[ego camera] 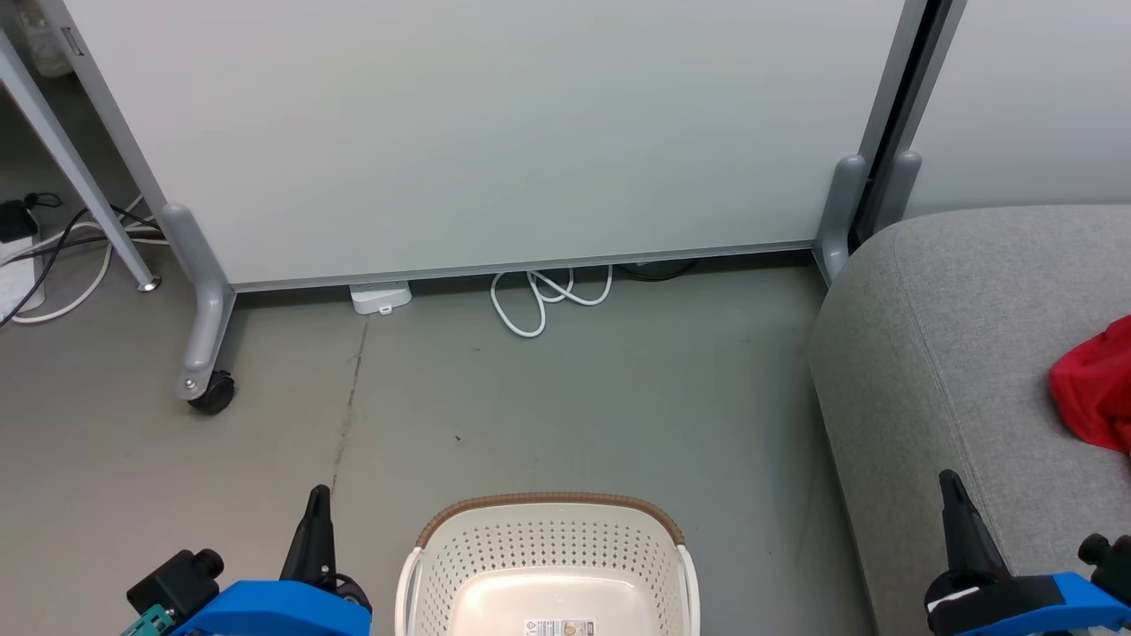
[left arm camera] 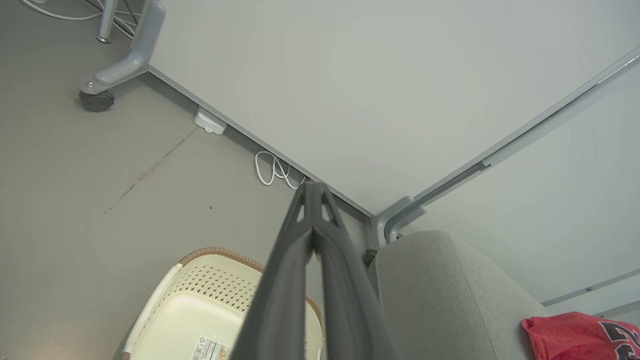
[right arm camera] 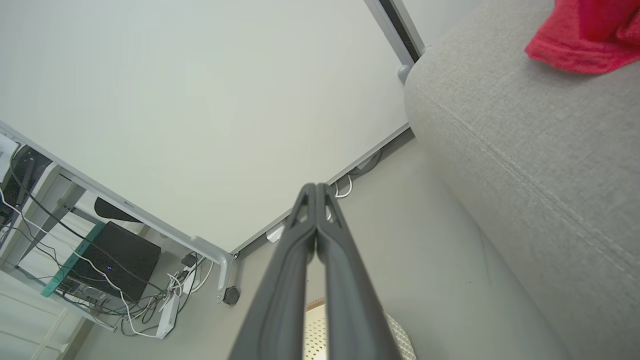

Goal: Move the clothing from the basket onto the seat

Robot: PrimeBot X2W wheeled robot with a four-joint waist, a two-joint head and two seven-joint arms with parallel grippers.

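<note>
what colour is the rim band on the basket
Brown, woven-look; the rim band shows best in the head view.

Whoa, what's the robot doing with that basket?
Its job is moving red clothing from the white basket to the grey seat. Red clothing lies on the seat, and what shows of the basket looks empty. The left claw and right claw are shut and hold nothing.

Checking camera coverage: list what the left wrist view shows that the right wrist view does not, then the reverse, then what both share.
Left wrist: the label in the basket, black numerals on the clothing. Right wrist: a black box amid tangled cables. Both: basket, grey seat with the clothing lying on it, white partition, shut jaws.
</note>
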